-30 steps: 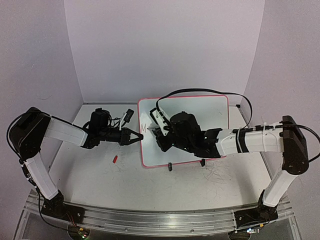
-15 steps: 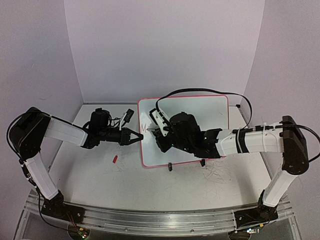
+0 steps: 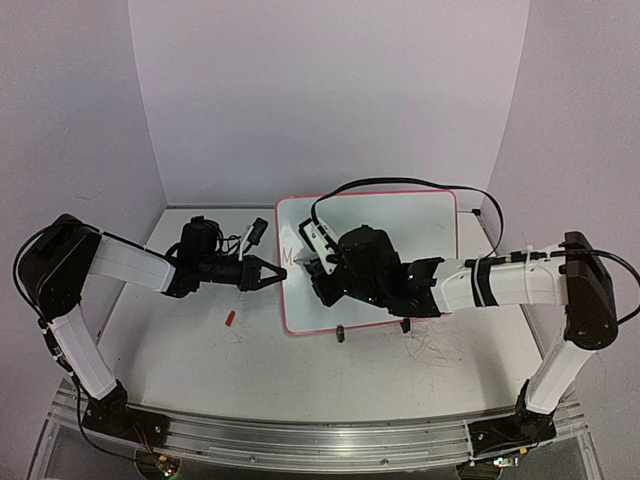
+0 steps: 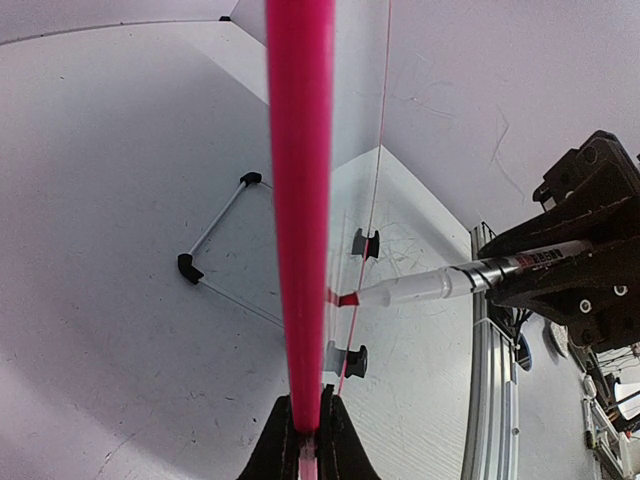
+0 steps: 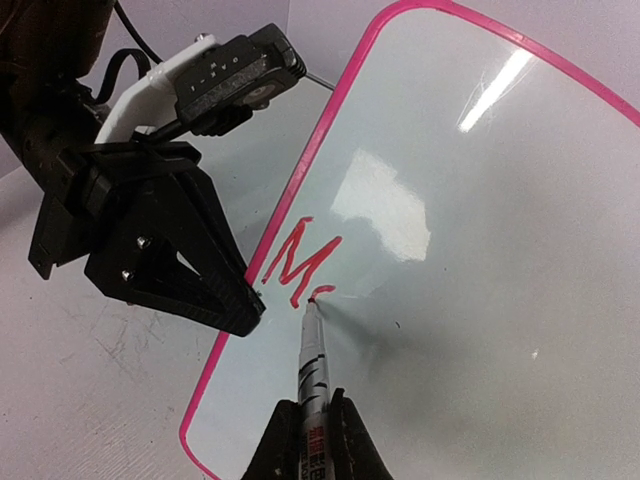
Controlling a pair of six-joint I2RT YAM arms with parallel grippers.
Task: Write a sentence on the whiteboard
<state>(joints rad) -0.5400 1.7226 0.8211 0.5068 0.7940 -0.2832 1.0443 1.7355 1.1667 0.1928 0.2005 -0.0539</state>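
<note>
The glossy white, red-rimmed rectangular whiteboard [image 3: 400, 228] stands near the far edge of the scuffed white desk [image 3: 200, 350], midway across. The left tool [image 3: 279, 273] is clenched on its left rim. The right tool [image 5: 305, 432] grasps a clear-barrelled red marker [image 5: 313, 352], tip touching the board just right of the red handwritten lettering [image 5: 300, 262], an "M".

Plain pale lilac walls [image 3: 330, 90] on three sides (matte, soft even light) around a scuffed white table [image 3: 200, 350]
</note>
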